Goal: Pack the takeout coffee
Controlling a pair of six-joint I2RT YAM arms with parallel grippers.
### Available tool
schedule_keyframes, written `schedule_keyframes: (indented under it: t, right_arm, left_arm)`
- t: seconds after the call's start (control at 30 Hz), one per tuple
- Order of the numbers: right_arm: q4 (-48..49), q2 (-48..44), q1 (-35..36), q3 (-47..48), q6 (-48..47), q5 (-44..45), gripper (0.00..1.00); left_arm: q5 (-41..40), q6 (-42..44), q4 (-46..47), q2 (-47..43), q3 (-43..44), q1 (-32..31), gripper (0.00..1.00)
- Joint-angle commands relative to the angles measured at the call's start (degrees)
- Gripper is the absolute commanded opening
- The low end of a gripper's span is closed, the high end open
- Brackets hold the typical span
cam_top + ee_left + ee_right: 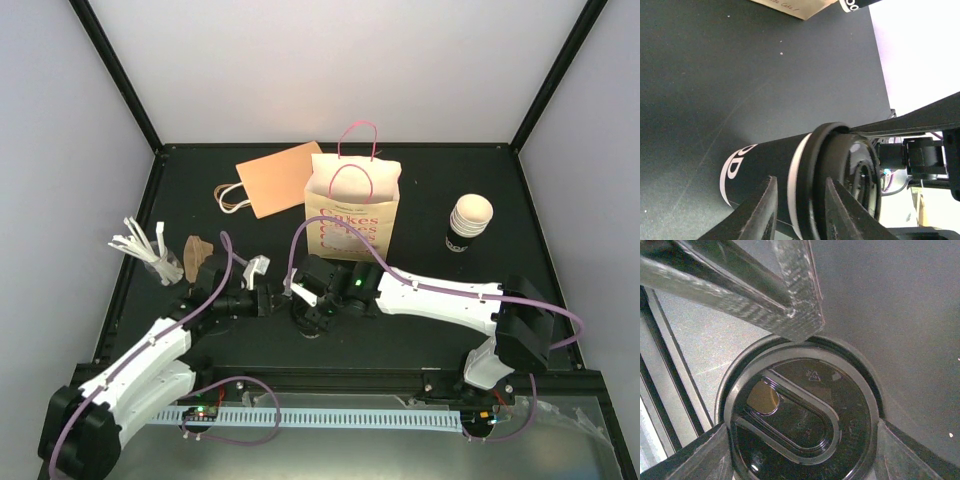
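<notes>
top view: two arms reach in from the near edge and meet at mid-counter, in front of the bag. the left arm (pixel 150 352) rises from its base at the lower left, and its wrist lies low and level, pointing right. the right arm (pixel 440 292) folds back from its base at the lower right, runs left along its white link, and tips its wrist down. the cup they meet over is mostly hidden under the two wrists.

on the dark counter (pixel 420 330) there are:
- one printed paper bag (pixel 352 215) with pink handles, standing open
- one plain tan paper bag (pixel 280 178), lying flat behind it to the left
- one stack of nested cream-white takeout cups (pixel 468 222) with a dark lower part, upright, right of the printed bag and apart from it
- one bundle of white sticks (pixel 138 247), at the left
- one brown pulp carrier (pixel 197 257), beside the sticks

left wrist view: the camera is rolled sideways. one black lidded takeout cup (pixel 765 167) with white lettering fills the lower frame. the left fingers (pixel 760 212) are narrowly parted, one over the cup's wall and the other over the lid (pixel 850 175). i cannot tell whether they pinch it.

right wrist view: this one looks straight down on the black lid (pixel 800 425) with its sip opening. the right fingers (pixel 705 460) stand wide, one against each side of the rim, grasping the black lidded takeout cup. the left fingers (pixel 790 285) come in from above, their tip just at the rim's far edge.
</notes>
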Motion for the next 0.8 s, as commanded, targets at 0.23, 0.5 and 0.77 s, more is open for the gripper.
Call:
schedule_keyframes:
  t: [0.23,0.5,0.77]
  right_arm:
    - [-5.9,1.5,0.3,-2.4,0.9,0.1,0.68]
    - [-5.5,1.1,0.4,-2.4,0.5,0.1,0.68]
    - [-5.4,0.5,0.4,-2.1,0.5,0.8,0.71]
  left_arm:
    - [4.6,-0.8,-2.1,-1.6,4.3,-0.5,0.48]
    - [5.6,1.5,-0.4,6.1,5.1,-1.2,0.49]
    - [4.0,3.7,-1.2,10.7,6.6,-3.2,0.50]
